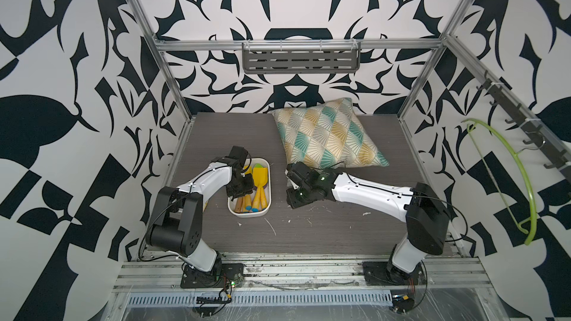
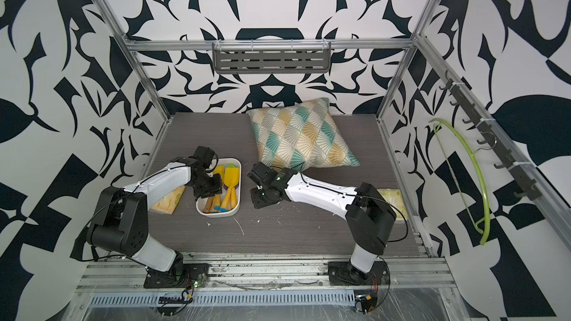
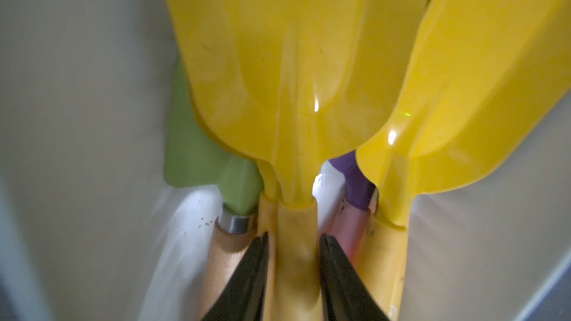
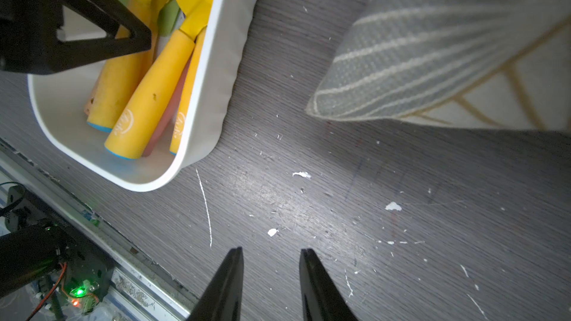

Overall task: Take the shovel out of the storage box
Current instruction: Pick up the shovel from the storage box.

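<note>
The storage box (image 1: 269, 191) is a shallow white tub on the grey table, left of centre in both top views (image 2: 237, 208), holding several toy tools. The yellow shovel (image 3: 293, 72) lies in it with its blade toward the back wall. My left gripper (image 3: 293, 239) reaches down into the box (image 3: 77, 88), its two black fingers pressed on either side of the shovel's yellow handle (image 4: 117, 88). My right gripper (image 4: 270, 251) hovers low over bare table to the right of the box (image 4: 216, 88), jaws apart with nothing between them.
A second yellow shovel (image 3: 479, 88), a green tool (image 3: 191, 149) and a purple one (image 3: 355, 177) crowd the held handle. A patterned pillow (image 1: 327, 132) lies at the back right. Yellow packets (image 2: 170, 202) (image 2: 391, 196) lie near each arm. A green hanger (image 1: 506, 174) hangs on the right wall.
</note>
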Available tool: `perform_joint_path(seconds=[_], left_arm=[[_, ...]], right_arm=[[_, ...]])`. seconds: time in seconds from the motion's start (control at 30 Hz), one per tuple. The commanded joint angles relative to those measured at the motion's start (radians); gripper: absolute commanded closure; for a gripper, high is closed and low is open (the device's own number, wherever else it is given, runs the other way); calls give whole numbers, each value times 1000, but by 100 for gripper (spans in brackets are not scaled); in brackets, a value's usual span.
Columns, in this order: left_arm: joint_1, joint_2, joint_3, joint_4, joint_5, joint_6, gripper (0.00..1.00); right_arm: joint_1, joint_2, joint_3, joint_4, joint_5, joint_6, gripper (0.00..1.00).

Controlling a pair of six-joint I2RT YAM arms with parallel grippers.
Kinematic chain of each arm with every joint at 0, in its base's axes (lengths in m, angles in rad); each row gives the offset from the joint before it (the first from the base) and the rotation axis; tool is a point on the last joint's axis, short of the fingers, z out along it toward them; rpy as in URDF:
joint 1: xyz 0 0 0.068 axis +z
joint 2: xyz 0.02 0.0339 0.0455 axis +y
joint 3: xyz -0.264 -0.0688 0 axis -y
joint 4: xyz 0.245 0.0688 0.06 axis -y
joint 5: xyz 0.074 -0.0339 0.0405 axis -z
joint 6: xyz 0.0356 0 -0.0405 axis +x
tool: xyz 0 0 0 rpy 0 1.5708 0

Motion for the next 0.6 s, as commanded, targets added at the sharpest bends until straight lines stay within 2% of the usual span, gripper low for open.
perform_joint_path(seconds=[0.0,0.03,0.17,0.4,0.57], left_arm=[[-1,19,2,-18,-6,4,66],[-1,19,1,-18,-9,6,66],[-1,24,8,-18,-6,11,82],[4,-48,29,-21,-15,15,84],[14,-103,113,-68,-9,24,87]], right_arm=[[5,-18,-4,19,0,-1,64],[5,-19,-7,21,0,-2,64],[5,-18,-5,24,3,-8,64],[5,-58,-7,41,22,-29,65],[-8,-114,22,24,60,-93,64]])
